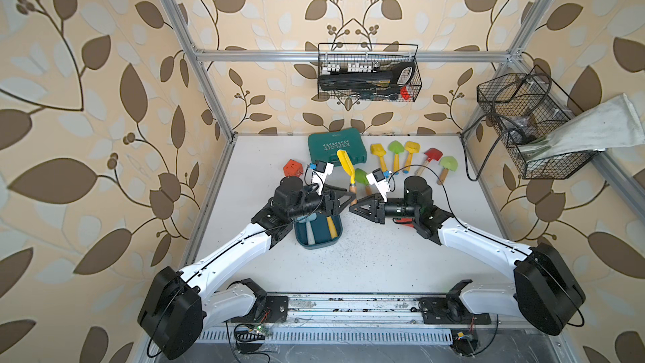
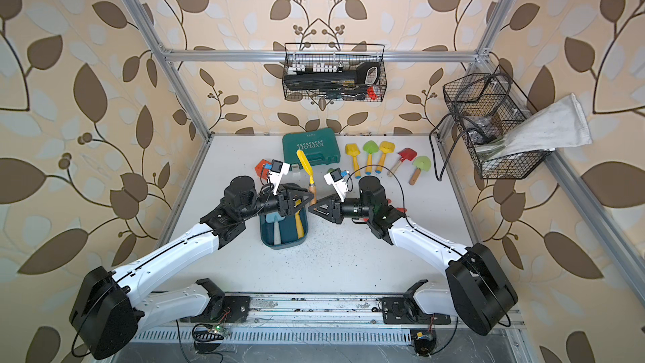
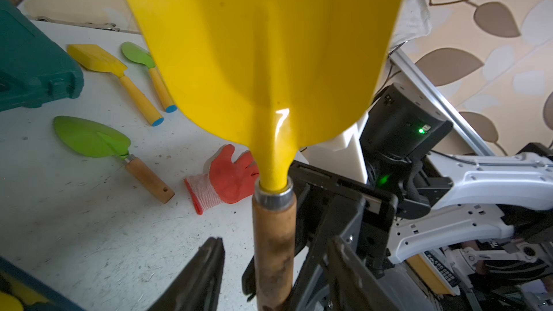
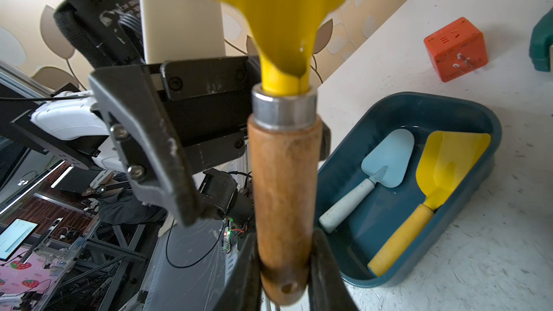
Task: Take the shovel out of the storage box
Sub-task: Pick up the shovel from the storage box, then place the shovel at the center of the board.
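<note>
Shovel (image 1: 345,166) stands near upright, blade up, clenched by right pincer (image 4: 284,267); left pincer (image 3: 275,270) released.

In both top views the left arm (image 1: 300,200) covers the far half of the storage box (image 1: 316,246); the pale shovel (image 1: 310,231) and the yellow-handled shovel (image 1: 331,226) inside are partly hidden. The raised shovel (image 3: 269,55) has its blade cut off in both wrist views, blurred in the right one. The red glove (image 1: 405,223) lies mostly under the right arm (image 1: 412,207). The far wire basket (image 1: 328,94) holds a long black tool and small white pieces.
</note>
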